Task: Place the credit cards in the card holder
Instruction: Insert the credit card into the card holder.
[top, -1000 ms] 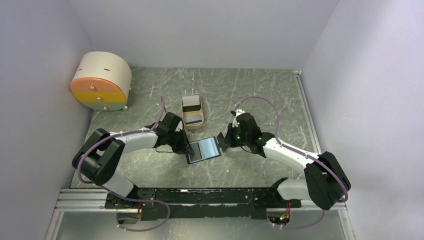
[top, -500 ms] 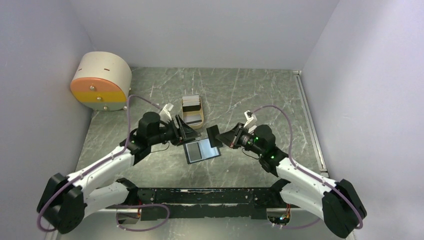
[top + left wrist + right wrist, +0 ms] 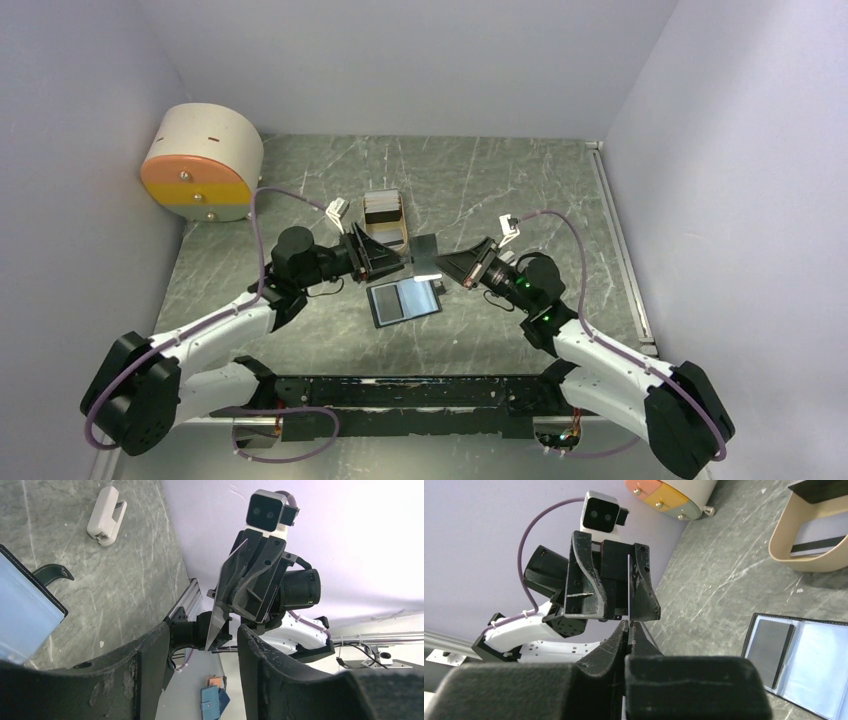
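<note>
A dark credit card (image 3: 426, 255) hangs in the air between both grippers. My right gripper (image 3: 447, 263) is shut on it; in the right wrist view (image 3: 628, 625) the card (image 3: 628, 587) shows edge-on as a thin line. My left gripper (image 3: 392, 258) is open, with the card's free end between its fingers (image 3: 145, 670); there the card (image 3: 218, 620) stands edge-on. The black card holder (image 3: 403, 300) lies open on the table below, with a dark card (image 3: 771, 650) in its left pocket. More cards (image 3: 381, 203) sit in the beige tray.
The beige oblong tray (image 3: 386, 240) stands just behind the grippers. A big beige-and-orange round box (image 3: 200, 165) is at the back left. Grey walls close in the sides, and a metal rail (image 3: 620, 240) runs along the table's right edge.
Both arms rose from the card holder and turned to face each other. The right gripper carried the dark card up and left, until it came between the left gripper's open fingers.
</note>
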